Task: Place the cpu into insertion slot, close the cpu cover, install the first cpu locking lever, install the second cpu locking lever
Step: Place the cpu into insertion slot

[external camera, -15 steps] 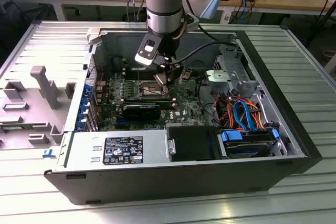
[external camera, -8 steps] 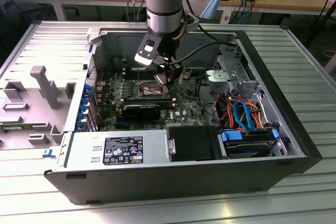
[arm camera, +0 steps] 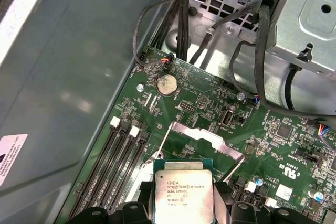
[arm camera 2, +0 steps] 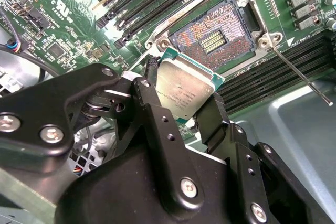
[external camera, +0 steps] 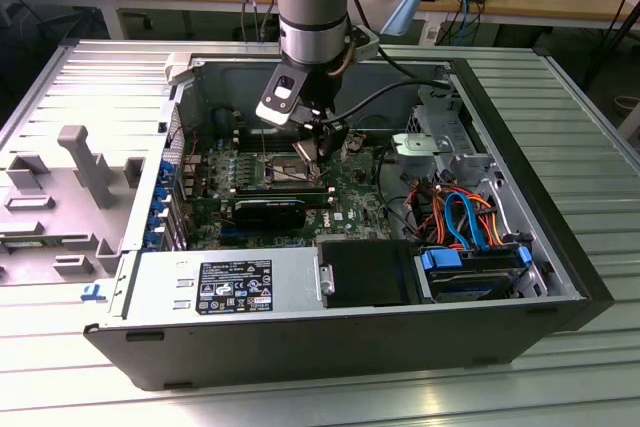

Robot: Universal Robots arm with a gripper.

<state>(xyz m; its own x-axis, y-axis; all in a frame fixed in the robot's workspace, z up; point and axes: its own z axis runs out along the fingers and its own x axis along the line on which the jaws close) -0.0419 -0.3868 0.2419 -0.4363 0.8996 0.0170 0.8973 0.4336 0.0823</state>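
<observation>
1 cpu (arm camera 2: 185, 92) gripped in jaws | inside open pc case (external camera: 350, 352) | nr insertion slot (arm camera 2: 212, 38) | cpu cover (arm camera: 206, 139) up

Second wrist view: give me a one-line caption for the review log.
Gripper shut on the cpu, held near the uncovered insertion slot on the green motherboard.

A cpu (arm camera 2: 186, 90) with a dull, brushed-silver metal lid and green edging sits in the matt black tool (arm camera 2: 181, 98), studded with bright steel screws (arm camera 2: 188, 188). The insertion slot (arm camera 2: 212, 38) shows a grainy coppery centre inside a shiny metal rim, on a glossy green circuit board (arm camera: 205, 93). The case wall (arm camera: 79, 77) looks like satin grey painted steel; the table (external camera: 560, 107) is ribbed pale metal.
</observation>
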